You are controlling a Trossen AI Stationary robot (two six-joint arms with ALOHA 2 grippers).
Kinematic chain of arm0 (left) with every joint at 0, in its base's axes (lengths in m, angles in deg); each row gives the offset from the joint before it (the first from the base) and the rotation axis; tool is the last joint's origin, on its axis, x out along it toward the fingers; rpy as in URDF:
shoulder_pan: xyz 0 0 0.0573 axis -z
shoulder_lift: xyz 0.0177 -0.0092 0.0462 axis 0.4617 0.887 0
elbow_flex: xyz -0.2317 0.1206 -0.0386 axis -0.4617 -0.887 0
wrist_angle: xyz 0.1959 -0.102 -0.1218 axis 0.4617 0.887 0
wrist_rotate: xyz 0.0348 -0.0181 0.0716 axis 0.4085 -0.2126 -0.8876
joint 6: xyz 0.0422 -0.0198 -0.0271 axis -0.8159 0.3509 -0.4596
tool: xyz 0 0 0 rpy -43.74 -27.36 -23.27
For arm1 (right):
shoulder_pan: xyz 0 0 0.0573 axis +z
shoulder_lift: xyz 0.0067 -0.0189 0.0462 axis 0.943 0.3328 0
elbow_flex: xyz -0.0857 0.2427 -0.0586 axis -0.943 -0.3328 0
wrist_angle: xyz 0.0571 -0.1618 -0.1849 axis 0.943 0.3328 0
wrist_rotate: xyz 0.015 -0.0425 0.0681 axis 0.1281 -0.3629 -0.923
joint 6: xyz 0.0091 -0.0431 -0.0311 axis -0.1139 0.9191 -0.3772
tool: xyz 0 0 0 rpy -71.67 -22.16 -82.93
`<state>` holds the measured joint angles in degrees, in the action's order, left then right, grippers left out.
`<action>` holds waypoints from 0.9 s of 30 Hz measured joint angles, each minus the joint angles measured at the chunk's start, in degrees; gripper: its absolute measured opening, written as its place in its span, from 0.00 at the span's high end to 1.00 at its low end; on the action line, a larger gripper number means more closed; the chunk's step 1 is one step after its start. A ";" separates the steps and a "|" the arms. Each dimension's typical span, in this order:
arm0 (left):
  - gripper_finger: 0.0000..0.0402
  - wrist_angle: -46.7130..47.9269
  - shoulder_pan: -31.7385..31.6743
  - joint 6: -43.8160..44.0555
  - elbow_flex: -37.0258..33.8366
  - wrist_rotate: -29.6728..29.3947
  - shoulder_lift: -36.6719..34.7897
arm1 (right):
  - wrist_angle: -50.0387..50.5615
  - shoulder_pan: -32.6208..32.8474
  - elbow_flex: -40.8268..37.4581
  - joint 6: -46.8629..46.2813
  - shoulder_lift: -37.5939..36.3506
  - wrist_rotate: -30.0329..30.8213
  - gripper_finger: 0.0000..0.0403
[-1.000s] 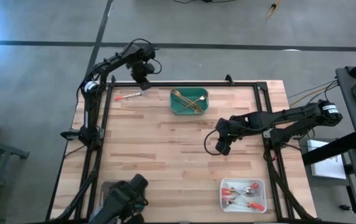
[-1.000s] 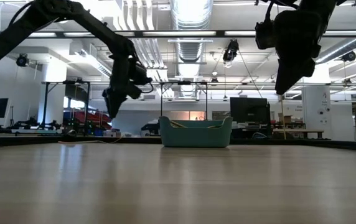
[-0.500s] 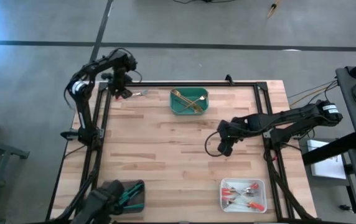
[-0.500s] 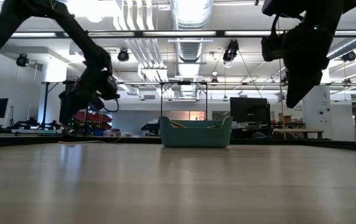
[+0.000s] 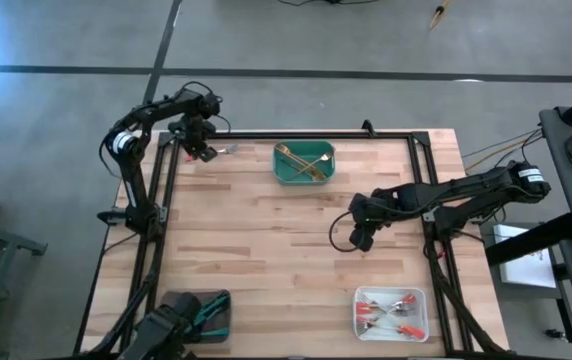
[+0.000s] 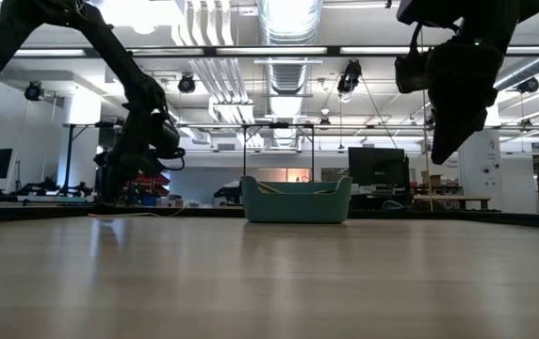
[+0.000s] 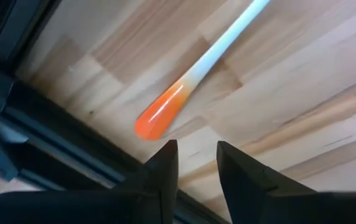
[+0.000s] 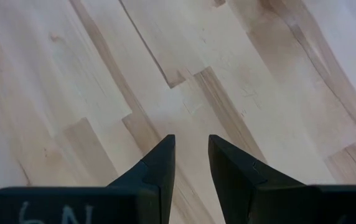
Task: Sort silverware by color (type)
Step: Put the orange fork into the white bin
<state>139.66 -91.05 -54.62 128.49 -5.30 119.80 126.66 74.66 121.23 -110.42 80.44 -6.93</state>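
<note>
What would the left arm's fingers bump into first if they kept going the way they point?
Probably the bare wooden table beside the orange-handled utensil. The left gripper, fingers slightly apart, points just past the handle's tip, though depth is hard to judge.

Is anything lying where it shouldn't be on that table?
One red-orange-handled utensil lies loose on the bare wood at the far left corner, outside any tray. The left gripper hovers by its handle tip, jaws apart. The other pieces sit in trays.
</note>
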 joint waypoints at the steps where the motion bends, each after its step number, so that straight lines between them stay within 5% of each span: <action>1: 0.77 -0.17 0.21 -0.40 0.01 0.71 0.00 | -0.30 0.00 0.00 0.01 0.00 0.00 0.78; 10: 0.77 -4.63 4.69 -4.52 1.10 7.01 0.08 | -0.71 0.00 0.00 0.46 0.00 -0.02 0.78; 27: 0.77 -6.57 10.13 -6.58 2.36 8.68 0.09 | -0.69 0.00 0.00 0.80 0.00 -0.04 0.78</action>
<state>133.08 -80.92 -61.21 130.85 3.38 119.88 125.97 74.66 121.23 -109.63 80.44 -6.97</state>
